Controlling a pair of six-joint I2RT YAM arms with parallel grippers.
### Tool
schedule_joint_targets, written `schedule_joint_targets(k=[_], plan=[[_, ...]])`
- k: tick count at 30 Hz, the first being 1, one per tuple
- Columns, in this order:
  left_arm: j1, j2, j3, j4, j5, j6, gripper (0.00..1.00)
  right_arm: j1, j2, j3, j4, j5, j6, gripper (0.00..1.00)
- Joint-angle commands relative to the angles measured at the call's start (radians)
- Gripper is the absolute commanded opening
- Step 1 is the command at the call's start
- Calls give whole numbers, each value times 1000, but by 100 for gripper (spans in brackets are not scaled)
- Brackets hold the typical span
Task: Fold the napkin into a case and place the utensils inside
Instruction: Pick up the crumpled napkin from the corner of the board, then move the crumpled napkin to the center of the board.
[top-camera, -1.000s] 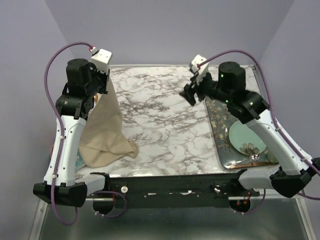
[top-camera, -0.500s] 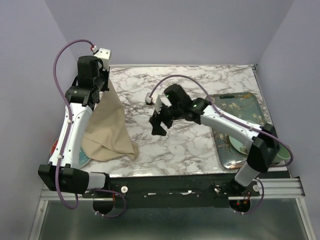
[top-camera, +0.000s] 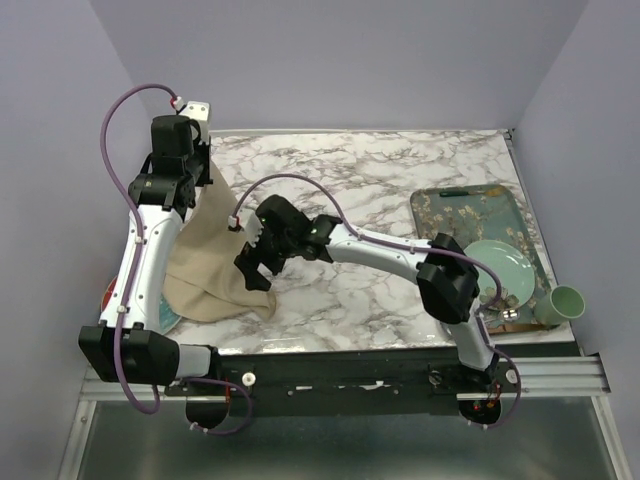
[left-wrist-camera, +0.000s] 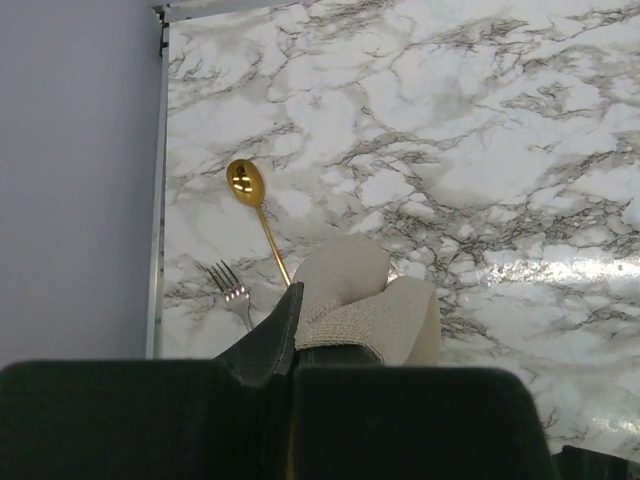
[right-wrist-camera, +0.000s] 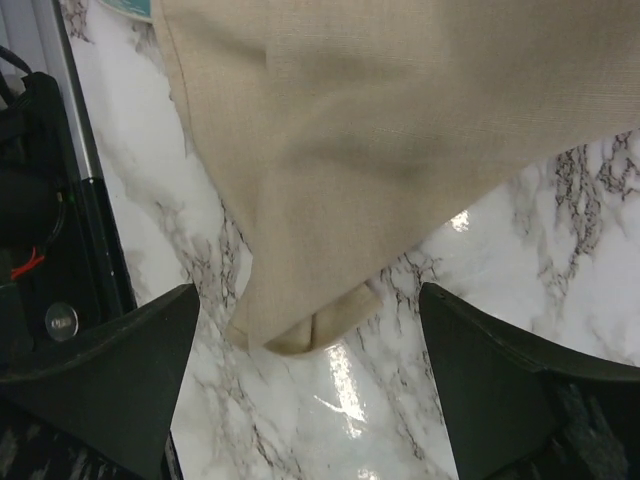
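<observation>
The left gripper (left-wrist-camera: 298, 322) is clamped on a bunched corner of the napkin (top-camera: 205, 255), holding it up above the far-left part of the table (top-camera: 350, 190). From that pinch the beige cloth hangs in a loose, widening drape, and its lower end lies crumpled on the marble near the near-left corner. It is unfolded cloth, with no pocket shape to it.

The right arm reaches across the table from the right side, and the right gripper (top-camera: 254, 272) sits low beside the hanging cloth with its fingers (right-wrist-camera: 110, 380) spread wide apart. In the right wrist view the napkin's lowest corner droops between the two fingers and touches the tabletop, but neither finger touches it.

The gold spoon (left-wrist-camera: 246, 183) and fork (left-wrist-camera: 229, 287) lie side by side on the bare marble close to the table's left edge (only the left wrist view shows them). The spoon's bowl points away from the gripper, and its handle runs back behind the held cloth. Only the fork's tines and neck show.

Along the right edge of the table lies a floral tray (top-camera: 465, 205) carrying a pale green plate (top-camera: 497, 270). A green cup (top-camera: 565, 302) stands at the near-right corner, just beside the tray.
</observation>
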Motion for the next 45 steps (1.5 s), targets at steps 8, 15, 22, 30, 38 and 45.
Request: schedule_joint_targets(k=[8,15,22,30,38,45], plan=[[26,-31,-53,-2,75,-17,0,53,199,109,-59,117,85,98],[26,-23,-56,-3,92,-18,0,53,178,61,-114,102,72,67],[26,-26,-16,-40,112,5,0,50,57,11,-246,108,-7,1],[24,-86,-15,-127,251,64,0,24,-397,-348,-305,22,-58,1],[15,-121,-108,-204,251,256,0,-133,-652,-621,-319,-6,-82,1],[4,96,-79,-152,248,155,0,-290,-493,-542,-319,172,-179,7]])
